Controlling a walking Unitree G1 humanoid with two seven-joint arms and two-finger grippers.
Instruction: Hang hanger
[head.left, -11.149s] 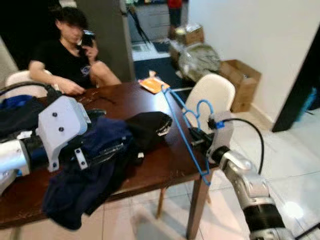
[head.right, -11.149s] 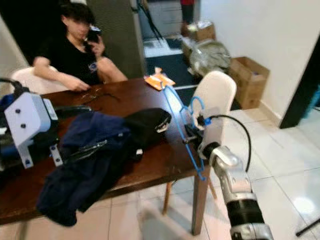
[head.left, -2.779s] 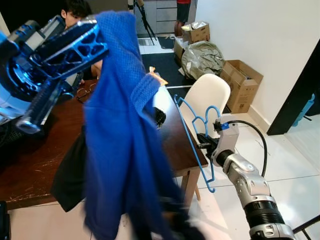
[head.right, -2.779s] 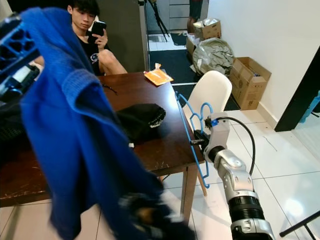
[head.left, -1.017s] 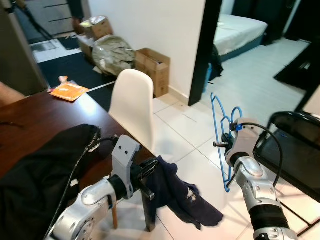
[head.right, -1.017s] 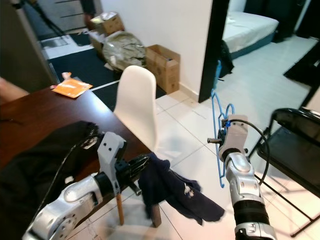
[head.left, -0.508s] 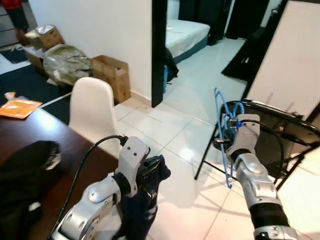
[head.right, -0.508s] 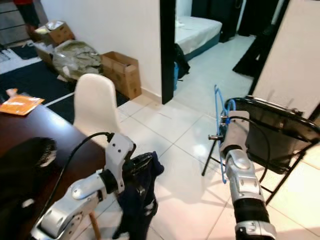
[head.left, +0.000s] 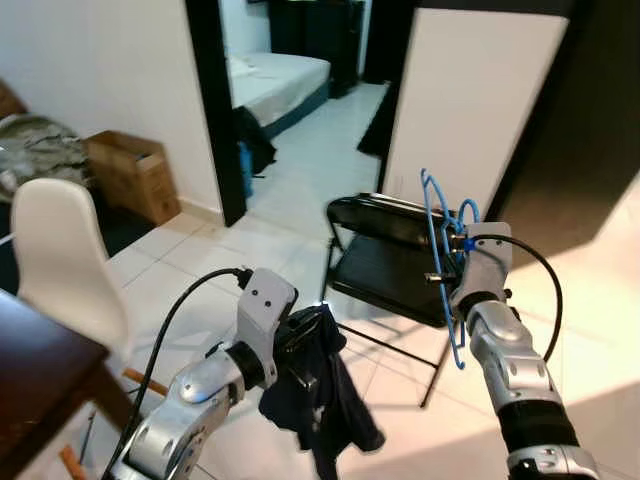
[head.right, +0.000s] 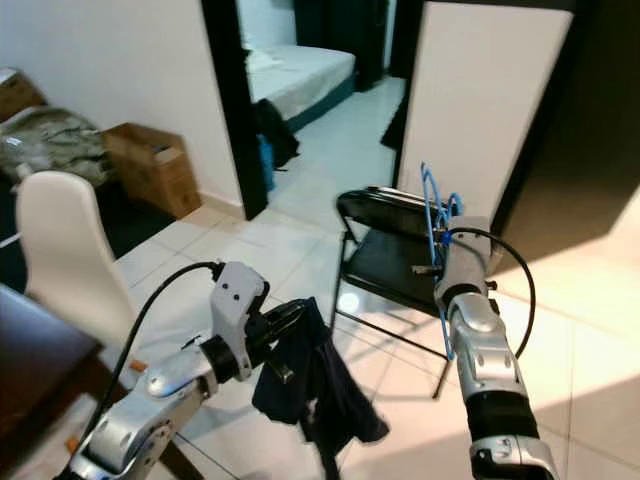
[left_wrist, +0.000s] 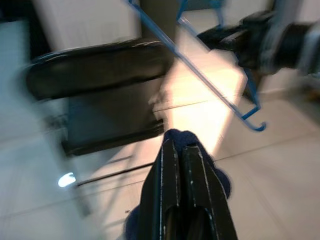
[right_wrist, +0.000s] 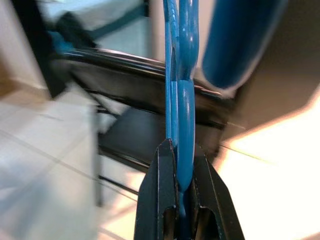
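Right wrist view has my right gripper (right_wrist: 182, 186) clamped on the blue hanger (head.left: 441, 262) above the black folding chair (head.left: 385, 252), left gripper (left_wrist: 181, 172) pinching the dark garment (head.left: 318, 385); I fear snagging the chair.

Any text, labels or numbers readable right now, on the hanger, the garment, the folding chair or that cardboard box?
None readable.
Blue hanger: no markings seen.
Dark garment: no print or tag legible.
Black folding chair: no label visible.
Cardboard box: nothing legible; too small to tell.
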